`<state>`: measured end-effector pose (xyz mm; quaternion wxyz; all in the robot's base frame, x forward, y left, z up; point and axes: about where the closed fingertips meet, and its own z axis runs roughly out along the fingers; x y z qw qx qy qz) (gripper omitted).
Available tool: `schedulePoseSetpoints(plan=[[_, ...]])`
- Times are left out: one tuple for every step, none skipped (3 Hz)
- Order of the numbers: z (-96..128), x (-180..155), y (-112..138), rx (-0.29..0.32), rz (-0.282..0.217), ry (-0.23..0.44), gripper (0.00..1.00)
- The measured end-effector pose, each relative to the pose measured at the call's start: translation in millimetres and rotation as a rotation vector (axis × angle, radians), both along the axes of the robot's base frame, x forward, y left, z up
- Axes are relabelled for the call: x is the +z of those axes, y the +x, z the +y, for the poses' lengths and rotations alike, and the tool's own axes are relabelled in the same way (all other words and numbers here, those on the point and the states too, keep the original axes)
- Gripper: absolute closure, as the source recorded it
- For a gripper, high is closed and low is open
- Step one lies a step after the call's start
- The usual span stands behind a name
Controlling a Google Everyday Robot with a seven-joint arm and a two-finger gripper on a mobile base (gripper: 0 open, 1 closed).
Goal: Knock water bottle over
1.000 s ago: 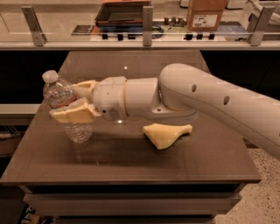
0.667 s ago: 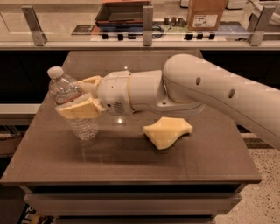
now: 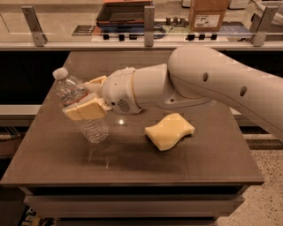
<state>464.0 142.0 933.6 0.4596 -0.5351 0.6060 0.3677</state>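
Note:
The water bottle (image 3: 93,127) is clear ribbed plastic with a white cap (image 3: 60,73). It leans to the left, top tipped away from the arm, base still low near the brown table (image 3: 132,176). My gripper (image 3: 88,95) sits at the bottle's middle, at the left of the table. One cream finger (image 3: 86,110) is in front of the bottle and the other finger (image 3: 96,81) is behind it, closed on it. The white arm reaches in from the right.
A pale yellow sponge (image 3: 169,131) lies on the table right of the bottle, below the arm. A counter with metal posts, a dark tray (image 3: 124,12) and a cardboard box (image 3: 208,14) runs behind the table.
The bottle leans to the left about as before and has shifted slightly to the right. The gripper stays around its middle and has moved with it.

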Motion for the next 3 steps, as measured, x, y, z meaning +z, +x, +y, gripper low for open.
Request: schedulePoseSetpoints(plan=[[-4.7,-1.9,-1.9,-0.043,0.013,-0.082,1.0],[-6.7,-1.8,-1.3,-0.075,0.022,-0.168,1.0],[-8.0,-2.2,2.7,-0.093,0.03,-0.248,1.0]])
